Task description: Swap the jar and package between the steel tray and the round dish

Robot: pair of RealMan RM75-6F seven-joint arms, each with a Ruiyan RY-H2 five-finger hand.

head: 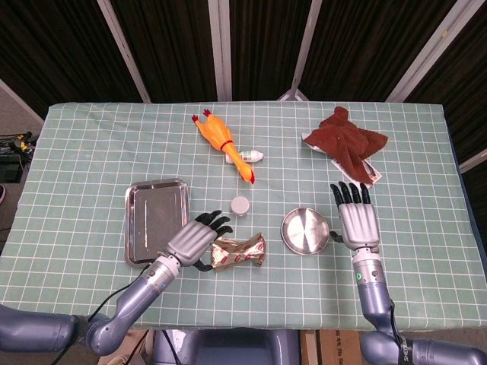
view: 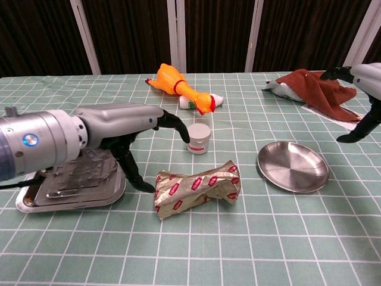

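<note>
A small white jar stands on the cloth between the steel tray and the round dish; both are bare. A crumpled gold and red package lies in front of the jar. My left hand hovers open at the package's left end, fingers spread above it and toward the jar. My right hand is open beside the dish's right rim, holding nothing.
A rubber chicken and a small white tube lie behind the jar. A brown cloth on a paper sits at the back right.
</note>
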